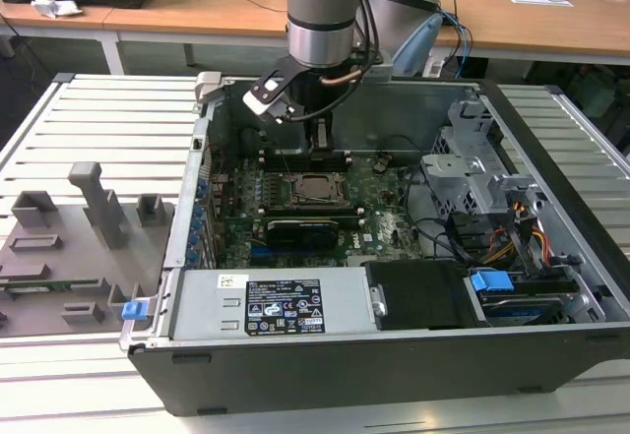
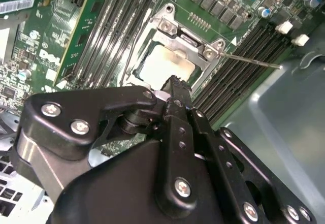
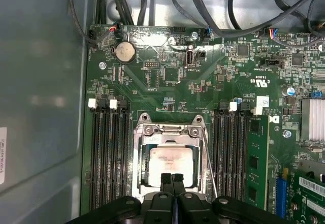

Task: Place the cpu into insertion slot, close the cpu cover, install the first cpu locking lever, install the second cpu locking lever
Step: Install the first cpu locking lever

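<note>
Above one cpu point(image 3: 170, 160), one hand point(image 3: 173, 177), closed

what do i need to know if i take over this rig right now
Gripper: shut, nothing visibly held, tips at the edge of the cover, right by the cpu.
Cpu: lies flat in the slot and shows through the cover's window.
Done: cpu placed, cover down over it.
Left: one lever, a thin rod, stands off the cover's side and looks unlatched; in the second wrist view it juts out over the memory slots. I cannot tell the other lever's state.
</note>
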Robot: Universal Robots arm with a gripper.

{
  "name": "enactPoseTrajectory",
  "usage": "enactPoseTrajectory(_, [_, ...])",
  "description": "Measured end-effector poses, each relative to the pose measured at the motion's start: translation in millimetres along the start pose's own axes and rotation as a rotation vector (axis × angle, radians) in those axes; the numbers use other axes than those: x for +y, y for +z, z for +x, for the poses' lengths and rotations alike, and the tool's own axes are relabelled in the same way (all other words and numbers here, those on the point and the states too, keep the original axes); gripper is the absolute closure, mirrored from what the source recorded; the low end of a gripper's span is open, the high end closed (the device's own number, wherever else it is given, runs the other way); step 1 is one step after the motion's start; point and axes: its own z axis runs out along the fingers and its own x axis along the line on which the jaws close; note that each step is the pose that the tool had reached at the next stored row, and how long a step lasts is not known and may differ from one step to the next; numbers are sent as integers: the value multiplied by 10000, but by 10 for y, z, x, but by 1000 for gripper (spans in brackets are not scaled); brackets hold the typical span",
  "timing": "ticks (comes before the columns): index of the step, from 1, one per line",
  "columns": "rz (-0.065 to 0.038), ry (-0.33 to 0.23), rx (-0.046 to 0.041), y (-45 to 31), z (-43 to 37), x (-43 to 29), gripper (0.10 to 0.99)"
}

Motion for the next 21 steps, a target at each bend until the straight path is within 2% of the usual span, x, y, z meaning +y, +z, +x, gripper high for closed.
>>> enactPoseTrajectory(2, [-1,-125,3,-16,0,1,980])
enactPoseTrajectory(3, [1,-510,19,-16,0,0,980])
enactPoseTrajectory(7, [4,-1284,46,-16,0,1,980])
enactPoseTrajectory(9, [8,-2381,69,-16,0,1,980])
enactPoseTrajectory(10, [9,-2551,76,-16,0,0,980])
enactPoseTrajectory(21, [9,-3528,117,-16,0,0,980])
